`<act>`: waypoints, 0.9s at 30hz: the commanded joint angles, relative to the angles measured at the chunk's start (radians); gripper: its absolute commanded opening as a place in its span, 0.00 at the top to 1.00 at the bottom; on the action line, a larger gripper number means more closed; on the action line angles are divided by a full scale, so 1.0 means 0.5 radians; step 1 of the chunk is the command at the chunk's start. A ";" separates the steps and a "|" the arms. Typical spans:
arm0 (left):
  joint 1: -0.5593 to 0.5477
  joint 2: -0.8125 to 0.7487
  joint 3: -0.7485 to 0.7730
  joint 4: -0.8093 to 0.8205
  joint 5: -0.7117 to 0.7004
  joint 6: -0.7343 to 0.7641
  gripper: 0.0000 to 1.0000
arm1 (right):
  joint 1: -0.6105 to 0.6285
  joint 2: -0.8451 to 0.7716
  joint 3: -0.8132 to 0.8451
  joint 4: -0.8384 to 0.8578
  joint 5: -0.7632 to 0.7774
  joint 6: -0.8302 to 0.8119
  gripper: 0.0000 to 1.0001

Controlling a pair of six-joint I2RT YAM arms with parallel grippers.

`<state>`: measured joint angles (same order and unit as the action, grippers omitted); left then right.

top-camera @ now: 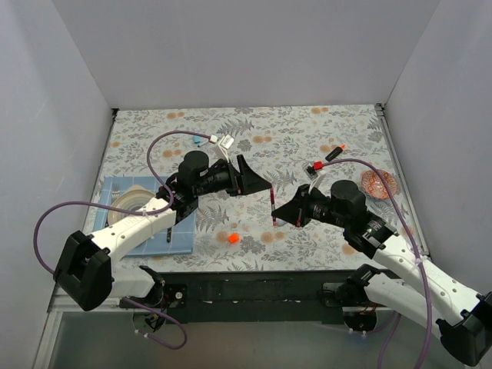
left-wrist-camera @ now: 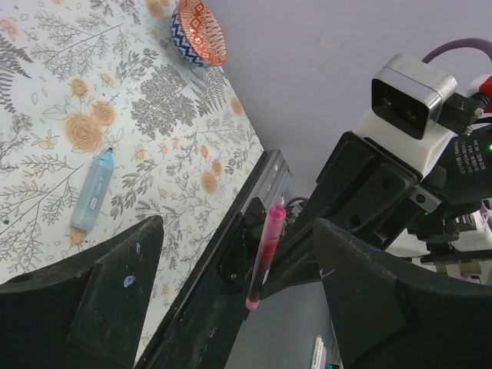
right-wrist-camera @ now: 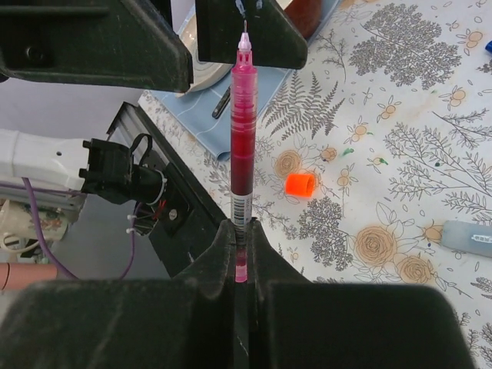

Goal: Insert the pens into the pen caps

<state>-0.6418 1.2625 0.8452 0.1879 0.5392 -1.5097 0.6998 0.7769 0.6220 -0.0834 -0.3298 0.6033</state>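
My right gripper [top-camera: 283,214] [right-wrist-camera: 242,231] is shut on the bottom end of an uncapped pink-red pen [top-camera: 274,206] [right-wrist-camera: 244,131] and holds it above the table, tip toward the left gripper. My left gripper [top-camera: 257,178] [left-wrist-camera: 238,223] is open and empty, its jaws wide apart and facing that pen [left-wrist-camera: 265,254]. The orange cap [top-camera: 233,237] [right-wrist-camera: 300,184] lies on the table below them. A light blue pen [left-wrist-camera: 92,192] [right-wrist-camera: 469,238] lies on the table. A black pen with an orange end [top-camera: 334,152] lies at the back right. A small blue piece [top-camera: 198,141] lies at the back left.
A patterned bowl [top-camera: 380,183] [left-wrist-camera: 198,31] stands at the right. A blue mat [top-camera: 181,238] with a plate and a dark cutlery piece [right-wrist-camera: 221,104] lies at the left.
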 commanded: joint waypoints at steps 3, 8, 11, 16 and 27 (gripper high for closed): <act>-0.069 0.015 -0.009 0.234 0.044 -0.036 0.23 | 0.024 0.026 0.023 0.176 -0.064 0.027 0.99; -0.109 0.049 -0.015 0.293 0.069 -0.064 0.36 | 0.033 0.002 0.002 0.243 -0.052 0.051 0.99; -0.131 0.061 -0.046 0.333 0.069 -0.073 0.56 | 0.036 -0.014 -0.008 0.250 -0.052 0.057 0.99; -0.134 0.046 -0.129 0.428 0.097 -0.140 0.88 | 0.036 -0.029 -0.078 0.354 -0.150 0.082 0.99; -0.134 -0.064 -0.224 0.606 0.078 -0.263 1.00 | 0.036 -0.072 -0.302 0.621 -0.303 0.192 0.57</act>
<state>-0.7055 1.2869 0.7429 0.4374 0.5842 -1.6211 0.7139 0.7521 0.4973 0.1158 -0.4232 0.6792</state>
